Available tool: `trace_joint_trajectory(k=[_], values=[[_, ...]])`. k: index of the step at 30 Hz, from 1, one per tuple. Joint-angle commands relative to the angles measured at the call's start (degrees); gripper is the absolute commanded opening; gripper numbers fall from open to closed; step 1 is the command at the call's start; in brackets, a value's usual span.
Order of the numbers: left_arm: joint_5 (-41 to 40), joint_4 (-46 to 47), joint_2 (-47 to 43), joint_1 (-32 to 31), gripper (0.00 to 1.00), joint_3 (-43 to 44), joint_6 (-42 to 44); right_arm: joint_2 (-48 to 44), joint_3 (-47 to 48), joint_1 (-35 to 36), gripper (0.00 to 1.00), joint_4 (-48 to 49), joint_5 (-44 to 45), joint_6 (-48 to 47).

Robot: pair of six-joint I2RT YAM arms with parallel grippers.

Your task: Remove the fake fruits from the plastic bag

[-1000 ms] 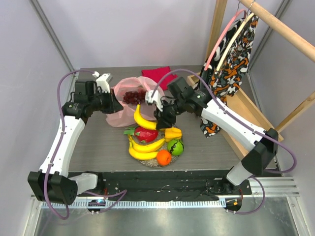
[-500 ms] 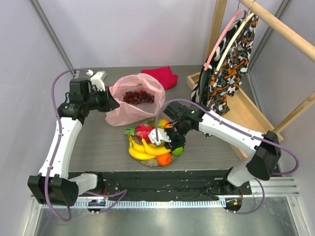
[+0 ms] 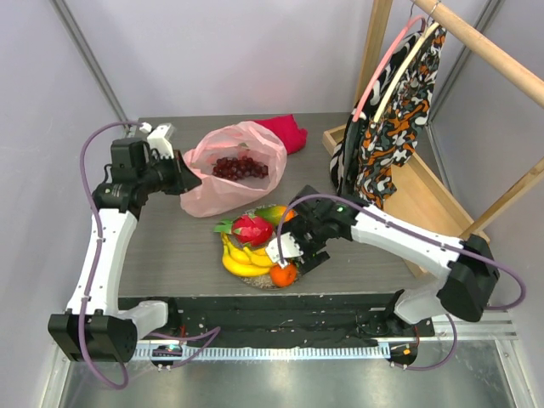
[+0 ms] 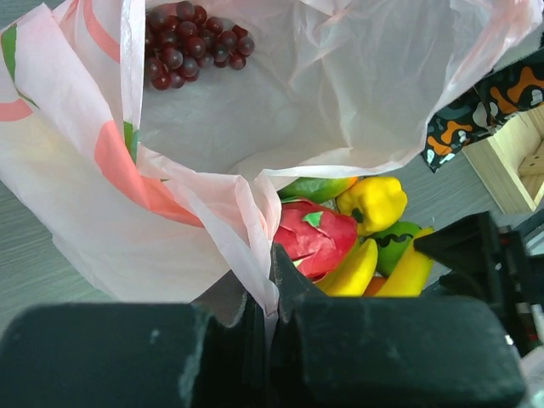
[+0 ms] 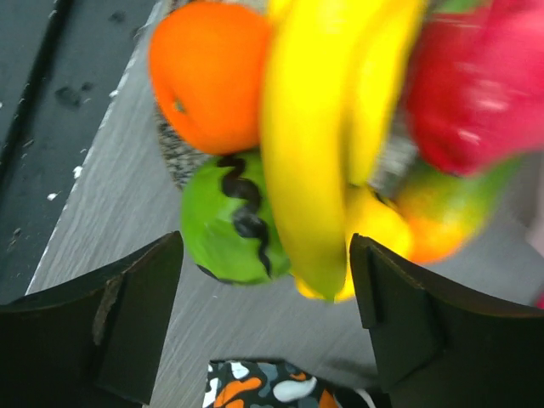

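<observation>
**Plastic bag** [image 3: 212,197]: pale pink, translucent, crinkled. It lies upper centre-left in the overhead view on the grey surface [image 3: 170,246], mouth open. It contains one bunch of dark grapes [image 3: 239,167].

**Left gripper** [image 4: 265,293]: pinched tight on a fold of the bag's rim, at the bag's left edge.

**Fruit pile:** centre of the overhead view, just below the bag, heaped on a glittery plate [image 5: 177,161].
- dragon fruit [image 3: 252,229]
- bananas [image 3: 240,260]
- orange [image 3: 284,274]
- mango [image 3: 273,212]
- yellow pepper [image 4: 371,202]
- small watermelon [image 5: 225,223]

**Right gripper** [image 5: 265,280]: low over the right side of the pile, spread wide either side of a banana, with gaps visible on both sides. It grips nothing.

**Red cloth** [image 3: 286,133]: folded, top centre, just behind the bag.
</observation>
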Motion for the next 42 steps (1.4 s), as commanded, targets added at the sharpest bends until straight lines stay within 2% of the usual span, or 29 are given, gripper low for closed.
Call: trace_joint_trajectory(k=[1, 3, 5, 8, 12, 15, 17, 20, 23, 24, 29, 31, 32, 33, 34, 35, 38, 42], values=[[2.7, 1.4, -2.8, 0.3, 0.06, -1.2, -0.3, -9.6, 5.0, -1.4, 0.9, 7.6, -2.4, 8.7], [3.9, 0.1, -3.1, 0.3, 0.06, -1.9, 1.4, -10.5, 6.9, -1.4, 0.95, 10.5, -4.3, 19.1], [5.0, -2.5, -3.7, 0.3, 0.06, -2.7, 3.4, -10.6, 7.4, -1.3, 0.96, 18.6, -4.5, 28.8], [5.8, -8.0, -4.7, 0.3, 0.06, -2.6, 9.6, -7.8, 7.2, -1.3, 0.95, 31.6, 0.5, 37.2], [5.2, -16.2, -6.8, 0.3, 0.0, -1.7, 20.0, 0.2, 9.1, -1.7, 0.94, 47.9, 11.3, 43.0], [3.4, -24.2, -6.7, 0.3, 0.0, 0.3, 25.1, 5.7, 12.5, -2.6, 0.94, 55.4, 18.4, 46.2], [1.5, -28.7, -6.7, 0.3, 0.0, 1.4, 29.5, 7.5, 14.8, -2.7, 0.94, 56.8, 22.2, 45.9], [-0.8, -32.3, -7.2, 0.3, 0.0, 1.6, 34.0, 7.7, 16.1, -2.7, 0.94, 60.1, 21.7, 43.6], [-7.4, -33.8, -7.9, 0.3, 0.0, 0.8, 36.5, 5.6, 15.8, -2.7, 0.94, 60.5, 19.4, 42.8], [-9.6, -34.2, -8.0, 0.3, 0.0, 0.8, 37.0, 4.7, 16.6, -2.7, 0.94, 58.5, 15.1, 43.1], [-13.4, -38.8, -9.2, 0.3, 0.0, 1.9, 41.1, -2.2, 17.0, -2.6, 0.94, 53.7, 8.0, 46.6], [-12.8, -39.2, -8.8, 0.3, 0.18, 4.2, 40.2, -3.5, 16.0, -2.4, 0.94, 55.1, 10.7, 46.3], [-11.5, -39.2, -8.3, 0.3, 0.35, 5.7, 38.7, -3.4, 15.3, -2.4, 0.96, 55.3, 11.8, 44.4], [-10.2, -39.1, -7.7, 0.3, 0.48, 9.9, 37.7, -2.9, 15.3, -2.4, 0.97, 54.9, 13.0, 43.1], [-8.8, -38.5, -6.3, 0.3, 0.55, 12.3, 36.7, -1.5, 15.4, -2.4, 0.99, 54.2, 15.4, 42.2], [-5.1, -38.1, -5.3, 0.3, 0.59, 14.9, 35.7, -0.6, 16.3, -2.4, 1.0, 52.2, 16.4, 41.6], [0.8, -38.1, 0.3, -0.3, 0.6, 26.4, 32.3, 0.9, 18.1, -2.6, 1.0, 47.2, 15.3, 42.9], [6.7, -38.7, 7.4, -4.7, 0.6, 30.8, 28.8, 0.6, 18.2, -2.4, 1.0, 44.6, 10.7, 45.3]])
